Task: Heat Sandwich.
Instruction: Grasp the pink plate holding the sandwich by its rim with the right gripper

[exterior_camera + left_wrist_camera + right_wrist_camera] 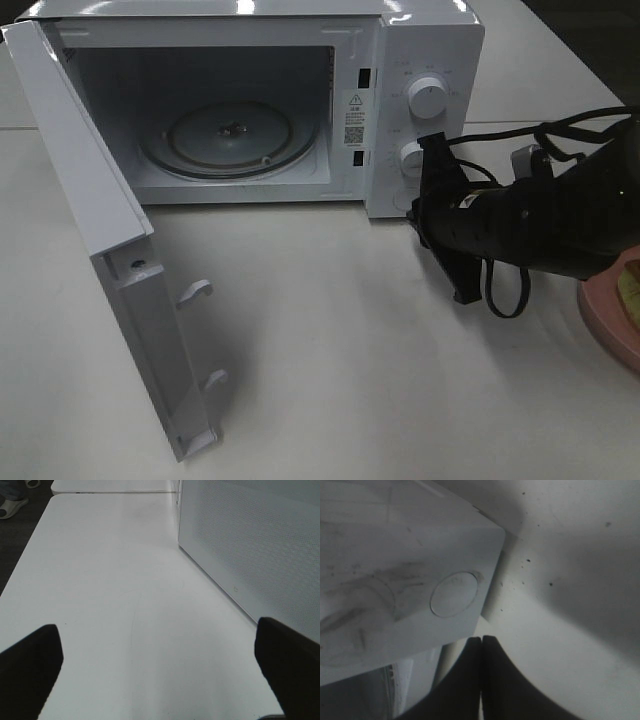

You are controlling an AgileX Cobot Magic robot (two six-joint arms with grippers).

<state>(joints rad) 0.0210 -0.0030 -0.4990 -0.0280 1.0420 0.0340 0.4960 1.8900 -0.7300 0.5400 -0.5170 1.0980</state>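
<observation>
1. The microwave [420,60] door [90,200] is seen swung wide and the glass turntable [228,135] bare, so the opening step is judged done.
2. The right gripper [481,640] is pressed closed, empty, just beside the round button [454,594].
3. The left gripper [157,627] is spread wide over the table [125,580], holding nothing.
4. The sandwich [632,283] is glimpsed on the pink plate [605,320], well apart from the oven.
5. Next, the right gripper would need to be withdrawn and opened so that the sandwich can be fetched.

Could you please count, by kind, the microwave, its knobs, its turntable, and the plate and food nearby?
Microwave: 1
Knobs: 2
Glass turntable: 1
Pink plate: 1
Sandwich, mostly out of frame: 1
Total: 6
</observation>
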